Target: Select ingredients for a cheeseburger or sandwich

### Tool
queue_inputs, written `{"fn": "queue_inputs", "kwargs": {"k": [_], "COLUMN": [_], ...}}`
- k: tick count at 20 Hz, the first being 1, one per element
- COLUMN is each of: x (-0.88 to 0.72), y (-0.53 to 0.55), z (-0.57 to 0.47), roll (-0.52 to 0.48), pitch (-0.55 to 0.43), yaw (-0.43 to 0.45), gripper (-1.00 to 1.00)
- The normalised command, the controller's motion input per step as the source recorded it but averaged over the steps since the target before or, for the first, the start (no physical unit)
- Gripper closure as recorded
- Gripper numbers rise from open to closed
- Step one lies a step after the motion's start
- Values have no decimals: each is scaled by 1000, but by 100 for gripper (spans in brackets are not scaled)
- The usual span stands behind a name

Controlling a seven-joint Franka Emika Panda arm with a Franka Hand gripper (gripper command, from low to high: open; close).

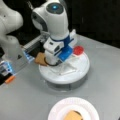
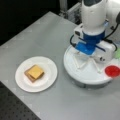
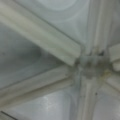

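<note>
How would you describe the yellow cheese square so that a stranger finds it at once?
Look in a front view for the white plate on the grey table, away from the divided round tray under the arm. The cheese square lies on top of a brown toast; nothing else there is yellow.

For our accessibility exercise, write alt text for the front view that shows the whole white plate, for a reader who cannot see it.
A white robot arm reaches down over a round white divided tray, its gripper hidden behind the wrist. A red round disc lies at the tray's right edge. At left, a white plate holds a toast square topped with a yellow cheese square.
</note>
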Motion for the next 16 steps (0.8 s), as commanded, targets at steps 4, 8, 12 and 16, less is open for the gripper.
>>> {"fn": "queue_inputs", "kwargs": {"k": [4, 8, 12, 16], "x": [-227, -217, -176, -125], "y": [34, -17, 8, 35], "z": [-148, -207, -188, -146], "roll": [-63, -94, -138, -134], "pitch": [-208, -203, -175, -163], "yaw": [-19, 19, 38, 62], "gripper": [-100, -100, -100, -100]}}
